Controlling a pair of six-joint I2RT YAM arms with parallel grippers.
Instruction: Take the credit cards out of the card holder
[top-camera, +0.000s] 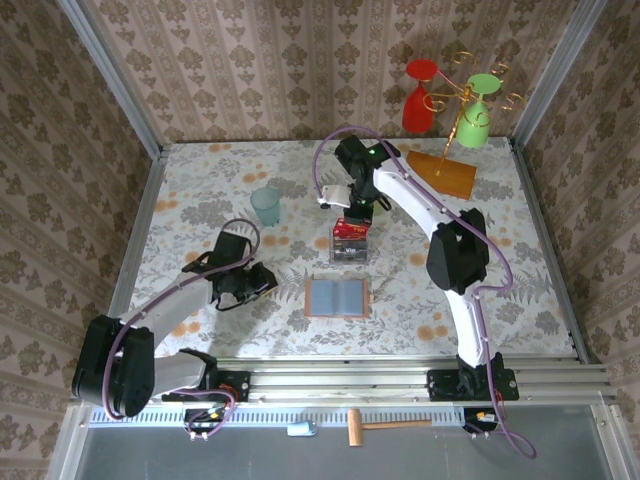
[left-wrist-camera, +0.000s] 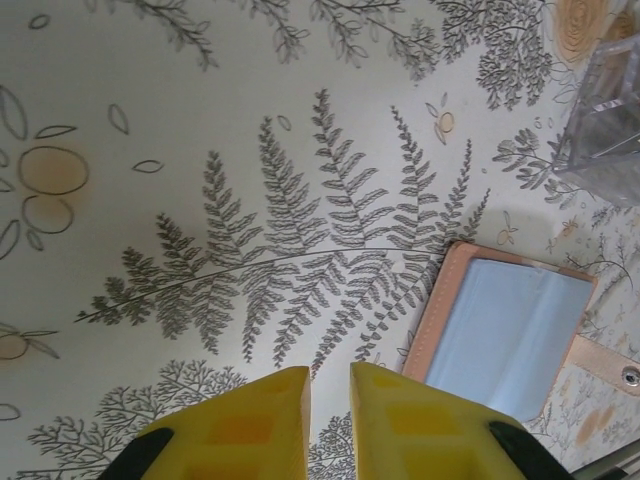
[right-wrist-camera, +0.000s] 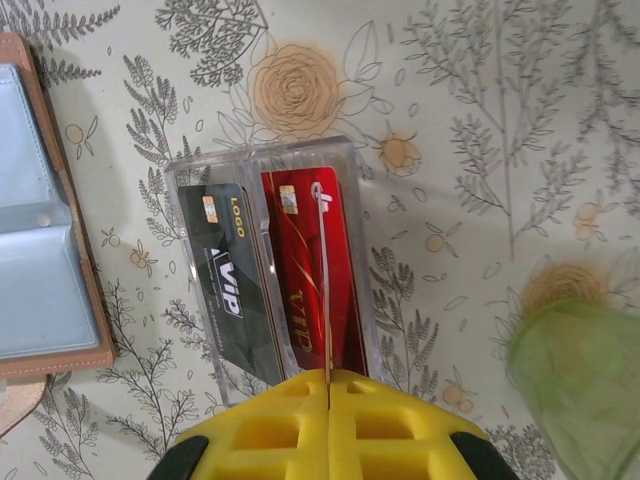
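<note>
Cards (right-wrist-camera: 225, 280) lie in the clear tray (right-wrist-camera: 260, 155), just beyond the open holder (top-camera: 337, 297) on the bench (top-camera: 540, 290); the right end effector (right-wrist-camera: 328, 380) pinches another card (right-wrist-camera: 323, 260) edge-on above them. Released tilted, it could catch the tray wall and fall outside. Left end effector (left-wrist-camera: 330, 372), barely parted and empty, hovers beside the holder

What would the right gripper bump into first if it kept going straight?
The right gripper would probably meet the clear tray, by the red card. The thin card it pinches would touch first. Depth is hard to judge.
</note>
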